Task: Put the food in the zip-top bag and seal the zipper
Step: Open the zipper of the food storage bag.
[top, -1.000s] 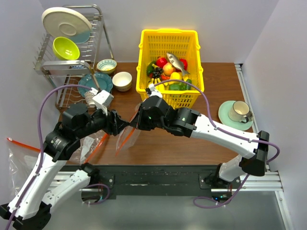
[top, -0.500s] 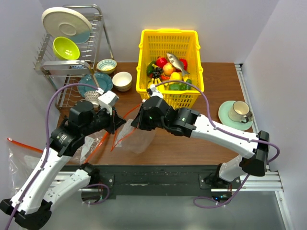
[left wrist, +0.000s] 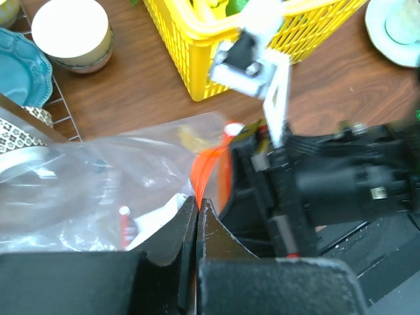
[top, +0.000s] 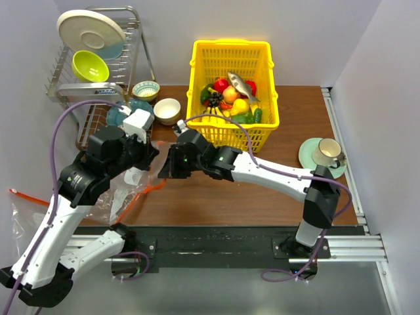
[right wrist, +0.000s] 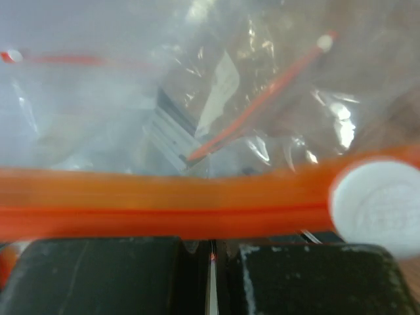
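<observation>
Brown counter [top: 262, 197] carries a yellow basket [top: 230, 49] at upper centre, with the food [top: 231, 95] heaped inside. Left of centre lies the clear bag [top: 121, 190], its contents unclear. Its zipper [right wrist: 164, 203] runs side to side across the right wrist view. Both the left pincer [left wrist: 197, 202] and the right pincer [right wrist: 211, 246] are clamped closed on that strip.

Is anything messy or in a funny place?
Yes. A second clear bag lies off the table's left edge, beside the left arm. The held zip-top bag is crumpled.
</observation>
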{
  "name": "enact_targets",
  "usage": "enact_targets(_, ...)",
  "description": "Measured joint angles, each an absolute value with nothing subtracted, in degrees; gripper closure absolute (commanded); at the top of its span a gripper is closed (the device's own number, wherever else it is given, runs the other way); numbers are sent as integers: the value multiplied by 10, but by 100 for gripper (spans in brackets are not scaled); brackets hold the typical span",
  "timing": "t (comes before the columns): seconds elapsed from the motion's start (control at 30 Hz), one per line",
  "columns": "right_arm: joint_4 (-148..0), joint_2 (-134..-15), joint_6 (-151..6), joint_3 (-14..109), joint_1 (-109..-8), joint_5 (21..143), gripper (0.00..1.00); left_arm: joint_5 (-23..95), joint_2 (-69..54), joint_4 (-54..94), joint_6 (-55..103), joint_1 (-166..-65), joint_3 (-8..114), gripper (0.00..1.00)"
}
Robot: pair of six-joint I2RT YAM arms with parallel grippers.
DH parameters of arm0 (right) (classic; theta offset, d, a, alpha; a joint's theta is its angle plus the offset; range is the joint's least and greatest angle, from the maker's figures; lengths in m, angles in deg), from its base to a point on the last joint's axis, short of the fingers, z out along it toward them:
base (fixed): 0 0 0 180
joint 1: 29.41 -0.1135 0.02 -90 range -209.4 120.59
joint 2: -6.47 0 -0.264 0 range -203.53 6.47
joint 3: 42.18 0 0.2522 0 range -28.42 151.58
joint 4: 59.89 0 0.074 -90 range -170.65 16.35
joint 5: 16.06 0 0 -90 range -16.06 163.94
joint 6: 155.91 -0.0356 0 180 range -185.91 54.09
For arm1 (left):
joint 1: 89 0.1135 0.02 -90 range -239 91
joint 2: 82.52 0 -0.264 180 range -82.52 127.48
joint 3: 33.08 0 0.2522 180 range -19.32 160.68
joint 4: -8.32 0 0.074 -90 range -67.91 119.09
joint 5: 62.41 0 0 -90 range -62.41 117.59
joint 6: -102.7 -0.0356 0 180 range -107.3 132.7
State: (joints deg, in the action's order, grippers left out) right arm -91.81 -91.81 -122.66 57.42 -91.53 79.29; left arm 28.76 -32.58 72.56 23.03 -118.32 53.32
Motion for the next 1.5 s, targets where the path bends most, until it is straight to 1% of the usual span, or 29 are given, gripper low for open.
enact_targets(0.1, -889, -926, -1230, 544, -912, 819, 100, 294, -331, 710, 233, -1183, 503, 100)
enact_targets(0.23, -862, -905, -1236, 449, -903, 823, 100, 315, -361, 662, 247, -1183, 384, 100)
enact_targets(0.3, -865, -898, -1235, 412, -900, 815, 94, 323, -361, 652, 259, -1183, 336, 100)
enact_targets(0.43, -880, -883, -1231, 364, -899, 786, 89, 322, -354, 632, 283, -1183, 304, 100)
enact_targets(0.47, -883, -880, -1228, 358, -899, 777, 86, 322, -354, 625, 287, -1183, 303, 100)
enact_targets(0.5, -887, -876, -1226, 353, -899, 770, 77, 321, -354, 615, 295, -1183, 301, 100)
enact_targets(0.53, -888, -872, -1224, 347, -899, 759, 73, 320, -355, 606, 302, -1183, 299, 100)
enact_targets(0.57, -889, -868, -1224, 342, -899, 752, 62, 319, -356, 600, 308, -1183, 298, 100)
enact_targets(0.67, -894, -848, -1213, 322, -899, 721, 48, 318, -356, 588, 323, -1183, 298, 100)
enact_targets(0.83, -906, -821, -1197, 304, -899, 678, 49, 305, -354, 583, 341, -1183, 309, 100)
enact_targets(1.0, -945, -810, -1177, 304, -899, 620, 50, 271, -328, 609, 340, -1184, 386, 100)
enact_targets(1.13, -965, -796, -1163, 309, -899, 583, 49, 263, -299, 622, 328, -1187, 423, 100)
enact_targets(1.23, -976, -788, -1145, 311, -899, 575, 46, 264, -280, 624, 324, -1186, 423, 100)
enact_targets(1.27, -979, -787, -1139, 312, -899, 574, 40, 268, -278, 620, 322, -1187, 420, 100)
enact_targets(1.4, -992, -787, -1107, 328, -899, 586, 27, 285, -281, 594, 322, -1186, 387, 100)
enact_targets(1.5, -1004, -787, -1081, 359, -899, 603, 24, 299, -280, 577, 322, -1186, 364, 100)
